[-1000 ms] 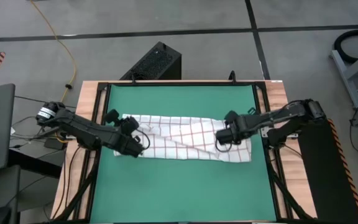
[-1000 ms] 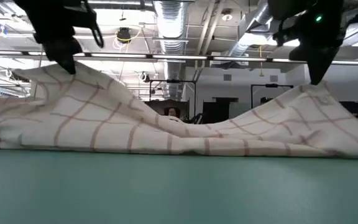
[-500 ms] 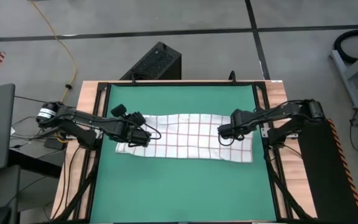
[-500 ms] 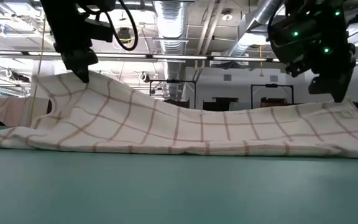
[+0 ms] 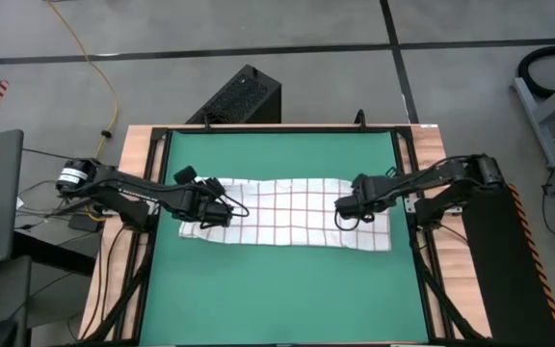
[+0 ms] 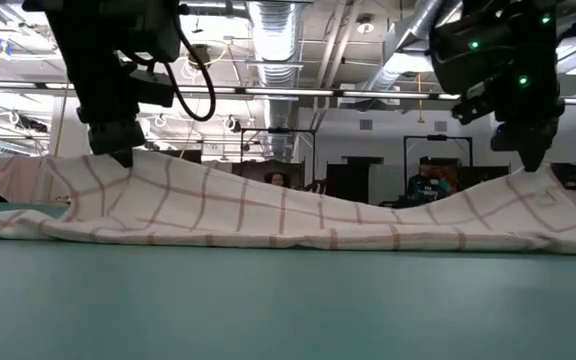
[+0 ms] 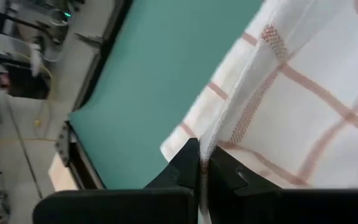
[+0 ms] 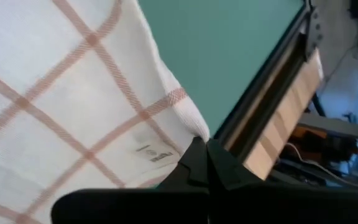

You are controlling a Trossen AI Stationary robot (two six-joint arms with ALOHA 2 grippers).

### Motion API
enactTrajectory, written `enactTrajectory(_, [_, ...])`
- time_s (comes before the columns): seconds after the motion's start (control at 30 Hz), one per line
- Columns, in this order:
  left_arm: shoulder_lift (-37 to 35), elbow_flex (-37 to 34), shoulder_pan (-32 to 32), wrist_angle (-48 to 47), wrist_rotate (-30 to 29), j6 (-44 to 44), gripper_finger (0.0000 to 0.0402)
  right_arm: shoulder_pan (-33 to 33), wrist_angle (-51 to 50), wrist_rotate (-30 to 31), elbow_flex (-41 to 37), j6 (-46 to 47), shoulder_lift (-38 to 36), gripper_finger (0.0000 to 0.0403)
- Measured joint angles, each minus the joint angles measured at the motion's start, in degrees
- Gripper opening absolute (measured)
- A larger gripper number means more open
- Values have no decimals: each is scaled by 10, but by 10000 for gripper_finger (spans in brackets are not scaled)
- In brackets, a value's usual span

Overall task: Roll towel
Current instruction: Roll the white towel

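I see the towel [image 5: 287, 214] lying lengthwise across the middle of the green mat [image 5: 277, 289] that covers the counter [image 5: 128, 159], spread mostly flat with its grid of red-brown lines facing up. My left pincer [image 5: 227, 214] is clamped on the towel's left end; in the left wrist view its two dark fingers [image 7: 185, 163] are pressed together with the hemmed edge of the cloth [image 7: 291, 74] pinched between them. My right pincer [image 5: 339, 212] is closed on the towel near its right end, and the right wrist view shows its fingertips [image 8: 194, 158] meeting right at the cloth's edge [image 8: 73, 93], beside a small sewn-in label [image 8: 154, 152] whose print I cannot read. In the low view the towel [image 6: 288, 215] rises at each gripped spot and sags low between them, with the left pincer [image 6: 120, 155] and right pincer [image 6: 530, 160] coming down onto it from above. Both arms reach inward from the counter's opposite sides, stretched low over the mat, forearms nearly level. A black box [image 5: 244, 96] sits on the floor beyond the counter's far edge, and a yellow cable [image 5: 99, 72] trails across the floor nearby. No containers are on the mat.
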Motion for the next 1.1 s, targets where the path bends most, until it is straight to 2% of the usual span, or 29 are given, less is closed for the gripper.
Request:
enactTrajectory(0.13, [0,-1,0,1,3,3,0,3,5,0,0,-2,0,19])
enactTrajectory(0.27, [0,-1,0,2,19,42,12,13,4,0,0,-1,0,57])
enactTrajectory(0.47, [0,-1,0,18,57,121,68,26,-17,3,0,18,0,122])
enactTrajectory(0.6, [0,0,0,19,55,172,116,49,-37,51,0,29,-3,150])
enactTrajectory(0.73, [-12,21,-4,-11,48,179,157,91,-40,108,7,43,-24,158])
enactTrajectory(0.83, [-34,51,-23,-46,58,157,176,125,-45,115,26,57,-49,159])
enactTrajectory(1.0, [-101,70,-80,-49,154,129,182,202,-20,114,44,56,-95,159])
enactTrajectory(1.1, [-144,70,-129,-40,177,100,179,267,43,106,41,8,-123,159])
